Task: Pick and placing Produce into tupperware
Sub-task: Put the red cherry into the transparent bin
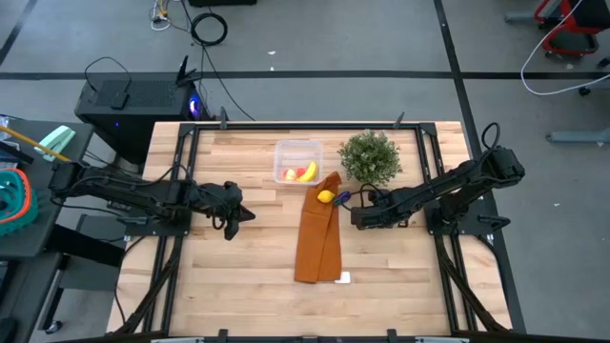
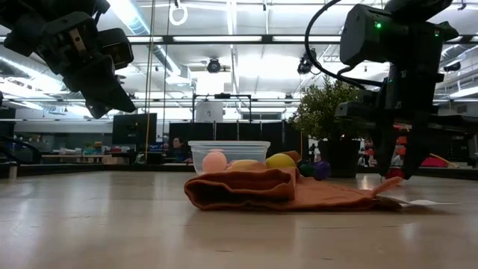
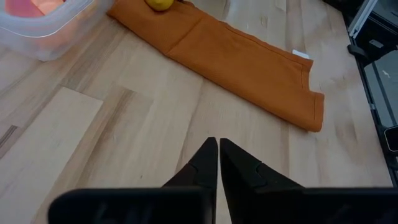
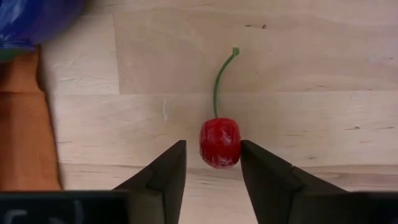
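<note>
Red and glossy, the toy cherry [image 4: 219, 142] is judged light, hard and slippery, best pinched across its round body rather than by the thin green stem [image 4: 221, 78]. It lies on the wooden table [image 4: 298, 74] just beside the orange cloth [image 4: 25, 124]. From left to right, the left gripper [image 3: 218, 163] is seen shut and empty, while the right gripper [image 4: 213, 163] is seen part-open, its 2 fingers flanking the cherry without a confirmed grip.

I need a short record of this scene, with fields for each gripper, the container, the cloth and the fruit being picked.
left gripper: shut, empty, above bare wood
right gripper: fingers either side of small red cherry with green stem
clear plastic tupperware box: holds yellow banana and a pink-red fruit
long orange-brown cloth: on table, yellow lemon on its end
dark purple-blue fruit: beside cloth, near cherry
</note>
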Controlling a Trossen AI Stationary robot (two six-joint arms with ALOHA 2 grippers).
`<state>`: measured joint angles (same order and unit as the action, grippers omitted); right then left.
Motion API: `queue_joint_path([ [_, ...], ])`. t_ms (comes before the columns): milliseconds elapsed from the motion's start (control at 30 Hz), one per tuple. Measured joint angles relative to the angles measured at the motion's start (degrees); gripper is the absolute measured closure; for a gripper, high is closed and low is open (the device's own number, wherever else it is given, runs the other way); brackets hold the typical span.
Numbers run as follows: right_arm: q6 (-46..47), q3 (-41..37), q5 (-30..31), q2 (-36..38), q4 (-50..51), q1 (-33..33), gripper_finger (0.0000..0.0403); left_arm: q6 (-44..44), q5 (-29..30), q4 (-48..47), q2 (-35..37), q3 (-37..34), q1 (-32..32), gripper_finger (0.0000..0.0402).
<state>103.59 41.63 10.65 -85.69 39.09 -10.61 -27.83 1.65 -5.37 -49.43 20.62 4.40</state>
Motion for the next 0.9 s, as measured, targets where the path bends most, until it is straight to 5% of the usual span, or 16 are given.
queue_joint_path([
  [900,0.87,0.0,0.46,0.02,-1.63,-0.07,0.0308,0.66,0.02,0.0,0.0,0.0,0.0,0.0393],
])
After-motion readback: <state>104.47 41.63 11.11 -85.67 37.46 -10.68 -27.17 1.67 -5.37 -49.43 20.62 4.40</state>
